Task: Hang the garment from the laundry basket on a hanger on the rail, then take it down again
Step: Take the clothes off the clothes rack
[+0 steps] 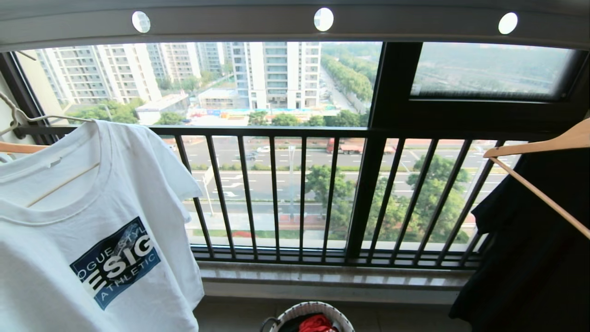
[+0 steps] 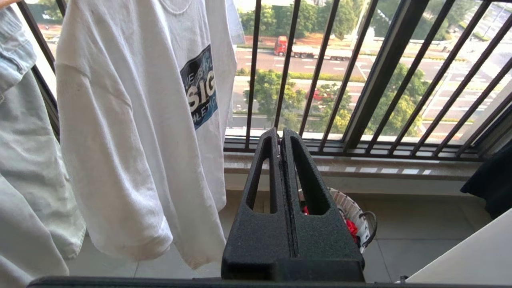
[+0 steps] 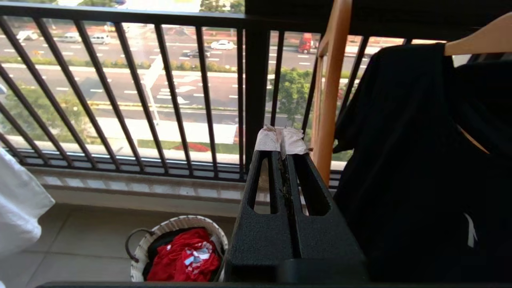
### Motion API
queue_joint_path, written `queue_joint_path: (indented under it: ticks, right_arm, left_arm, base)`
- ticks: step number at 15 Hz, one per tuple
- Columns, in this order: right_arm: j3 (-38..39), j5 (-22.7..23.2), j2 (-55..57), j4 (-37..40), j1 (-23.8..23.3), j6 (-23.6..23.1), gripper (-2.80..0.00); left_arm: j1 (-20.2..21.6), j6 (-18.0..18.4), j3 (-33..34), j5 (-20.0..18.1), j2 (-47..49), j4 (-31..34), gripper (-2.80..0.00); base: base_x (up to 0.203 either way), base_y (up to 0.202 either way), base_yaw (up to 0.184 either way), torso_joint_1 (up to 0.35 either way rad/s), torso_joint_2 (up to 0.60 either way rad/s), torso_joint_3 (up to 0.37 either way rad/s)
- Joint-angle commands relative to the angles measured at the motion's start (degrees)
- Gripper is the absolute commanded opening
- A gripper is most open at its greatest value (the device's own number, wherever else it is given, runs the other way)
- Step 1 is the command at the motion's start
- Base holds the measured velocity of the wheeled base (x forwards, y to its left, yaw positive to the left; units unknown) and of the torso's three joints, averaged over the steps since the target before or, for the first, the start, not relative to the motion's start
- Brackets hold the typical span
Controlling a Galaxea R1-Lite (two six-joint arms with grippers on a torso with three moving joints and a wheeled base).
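Observation:
The garment, a white T-shirt with a dark blue chest print, hangs at the left on the thin cream hanger. The hanger's upper end runs out of the picture below the pale grey rail with round holes. The laundry basket stands on the floor under the window. Neither gripper shows in the head view. My left gripper is shut and empty, in the air beside the garment and above the basket. My right gripper, with pale tape on its tips, is shut and empty, above the basket.
A red garment lies in the basket. A pale denim piece hangs left of the T-shirt. A black garment on a wooden hanger hangs at the right. The black barred window railing runs behind everything.

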Motion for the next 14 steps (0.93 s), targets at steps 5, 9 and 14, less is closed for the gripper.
queue_joint_path:
  ticks: [5, 9, 14]
  right_arm:
    - [7.8, -0.4, -18.0, 7.6, -12.1, 0.0, -2.80]
    - [25.3, 2.9, -29.1, 4.7, -13.1, 0.1, -2.80]
    - [50.2, 7.9, -33.6, -17.9, -13.4, -0.8, -2.80]
  left_arm:
    - [-0.1, -1.8, 15.2, 1.2, -2.0, -10.0, -2.80]
    - [-0.1, 0.2, 32.5, 1.1, -2.0, -31.7, -2.80]
    - [-0.1, 9.2, 41.7, 1.5, -2.1, -42.2, -2.80]
  base:
    - [0.000, 0.000, 0.000, 0.000, 0.00, 0.000]
    - [0.000, 0.000, 0.000, 0.000, 0.00, 0.000]
    - [0.000, 0.000, 0.000, 0.000, 0.00, 0.000]
